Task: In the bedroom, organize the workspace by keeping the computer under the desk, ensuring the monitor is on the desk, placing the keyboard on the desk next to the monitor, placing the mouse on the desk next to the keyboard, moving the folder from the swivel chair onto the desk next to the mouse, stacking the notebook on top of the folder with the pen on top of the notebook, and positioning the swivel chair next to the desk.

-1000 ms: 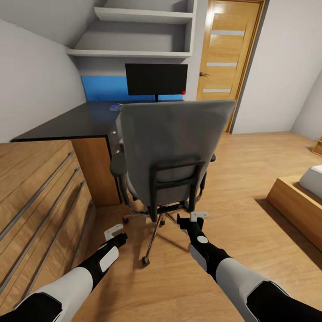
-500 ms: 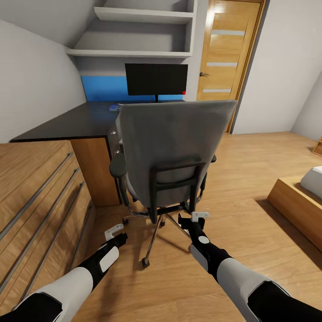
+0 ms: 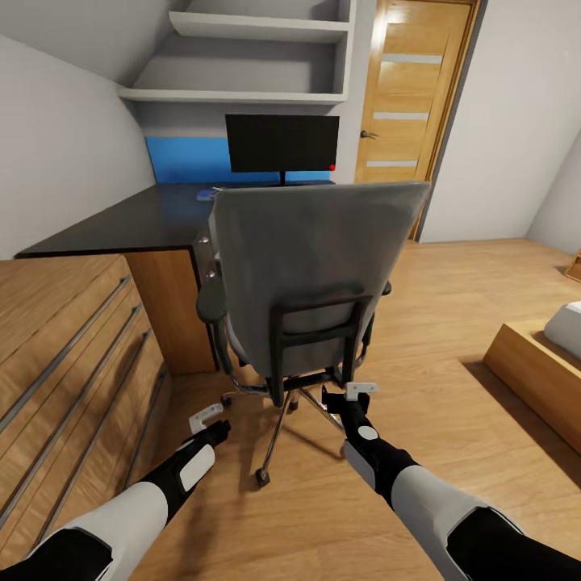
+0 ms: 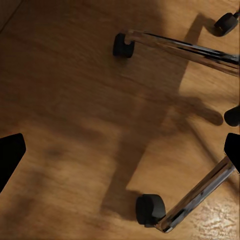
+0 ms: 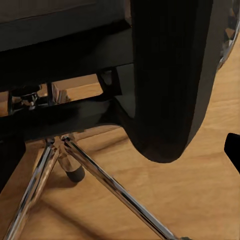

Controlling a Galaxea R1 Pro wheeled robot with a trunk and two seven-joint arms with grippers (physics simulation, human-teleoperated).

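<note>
Swivel chair (image 3: 311,282): stands back-on just before the robot, tucked against the black surface (image 3: 137,216), hiding its seat. Monitor (image 3: 282,143): upright at the surface's rear. Left end effector (image 3: 206,418) and right end effector (image 3: 355,393): fingers apart, empty, low by the chrome base, probably staged for pushing.

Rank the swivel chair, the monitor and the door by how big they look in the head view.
1. Swivel chair, though it sits nearest the camera, which inflates it.
2. Door, partly cut off at the top.
3. Monitor, clearly the smallest.

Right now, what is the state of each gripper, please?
Left gripper: open, holding nothing, above the floor beside the chair.
Right gripper: open, holding nothing, just behind the chair's base.
</note>
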